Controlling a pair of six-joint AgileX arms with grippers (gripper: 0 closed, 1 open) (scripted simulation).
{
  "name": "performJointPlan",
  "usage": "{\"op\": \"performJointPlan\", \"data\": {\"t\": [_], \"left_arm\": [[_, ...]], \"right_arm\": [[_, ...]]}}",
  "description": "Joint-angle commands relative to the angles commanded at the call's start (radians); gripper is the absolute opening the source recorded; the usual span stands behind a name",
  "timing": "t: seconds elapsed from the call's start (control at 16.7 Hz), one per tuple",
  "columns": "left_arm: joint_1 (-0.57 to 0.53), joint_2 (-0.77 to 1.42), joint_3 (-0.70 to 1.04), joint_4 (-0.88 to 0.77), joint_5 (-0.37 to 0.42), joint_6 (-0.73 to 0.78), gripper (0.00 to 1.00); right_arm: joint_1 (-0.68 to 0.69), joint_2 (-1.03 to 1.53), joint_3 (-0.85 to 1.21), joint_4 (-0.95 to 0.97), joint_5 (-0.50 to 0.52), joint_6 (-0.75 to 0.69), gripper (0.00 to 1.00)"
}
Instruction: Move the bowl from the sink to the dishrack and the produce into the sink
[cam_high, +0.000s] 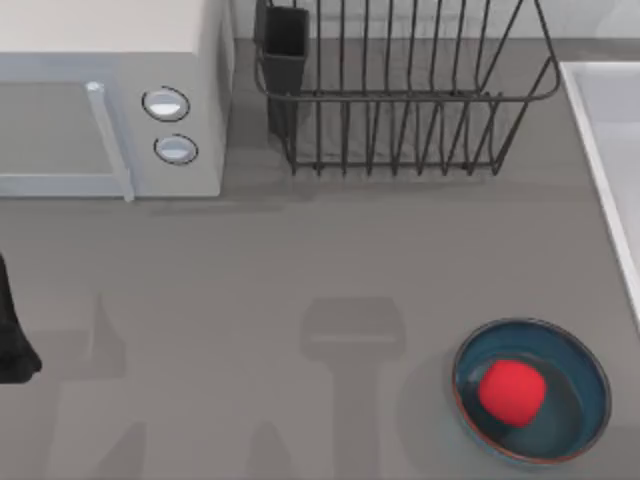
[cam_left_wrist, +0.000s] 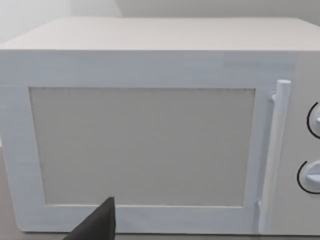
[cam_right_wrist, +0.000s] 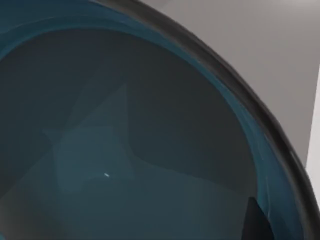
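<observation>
Right gripper hangs close over the inside of a deep teal bowl (cam_right_wrist: 150, 150), with 1 dark fingertip (cam_right_wrist: 257, 220) near its rim; I cannot tell how far it is open or whether it grips anything. Judging by this, the bowl step is in hand, and next comes a firm hold on the rim and a carry to the dishrack (cam_high: 400, 90) at the tabletop's far edge. Left arm (cam_high: 12, 340) is parked at the left edge, facing the microwave (cam_left_wrist: 150, 140), while the red produce (cam_high: 511, 389) lies in a shallow blue dish (cam_high: 580, 420) near the front right corner, beside the sink (cam_high: 605, 150).

The pale white-grey rectangular sink (cam_high: 612, 160) runs off the right edge of the top view, so just its raised rim and a strip of basin are there. The dark wire dishrack (cam_high: 400, 90) and its black square utensil cup (cam_high: 285, 40) are cut by the top edge. The white microwave (cam_high: 110, 95) is cropped at the left. A black piece of the left arm (cam_high: 12, 340) pokes in at the left edge; its fingers cannot be made out. The right wrist view sits so close inside a teal-blue bowl (cam_right_wrist: 150, 150) that its outline is cut off at the left and bottom.
</observation>
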Motion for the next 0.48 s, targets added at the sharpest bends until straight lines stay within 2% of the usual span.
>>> {"op": "performJointPlan", "data": {"t": [0.24,0.48], "left_arm": [[0.0,0.0,0.0,0.0,0.0,0.0,1.0],[0.0,0.0,0.0,0.0,0.0,0.0,1.0]], "right_arm": [[0.104,0.004,0.027,0.102,0.06,0.079,0.0],[0.366,0.035,0.049,0.339,0.2,0.233,0.0]]}}
